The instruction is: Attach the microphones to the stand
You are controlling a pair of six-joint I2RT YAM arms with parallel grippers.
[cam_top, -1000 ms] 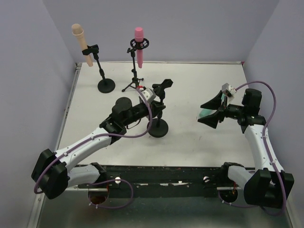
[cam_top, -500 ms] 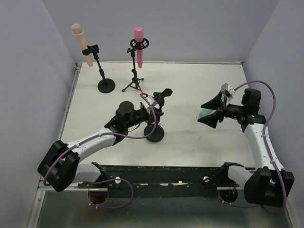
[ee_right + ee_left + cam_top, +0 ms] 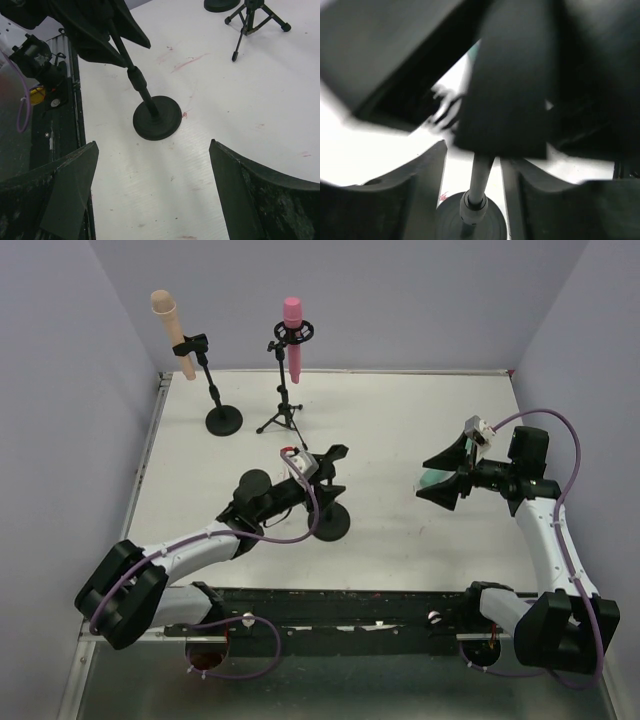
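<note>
Teal microphone (image 3: 433, 478) below right gripper (image 3: 424, 480) — jaws wide, empty

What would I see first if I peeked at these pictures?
At the back, a peach microphone sticks up from the left stand, and a pink microphone from the tripod beside it. Nearer, the left gripper straddles a third black stand with no microphone.
</note>
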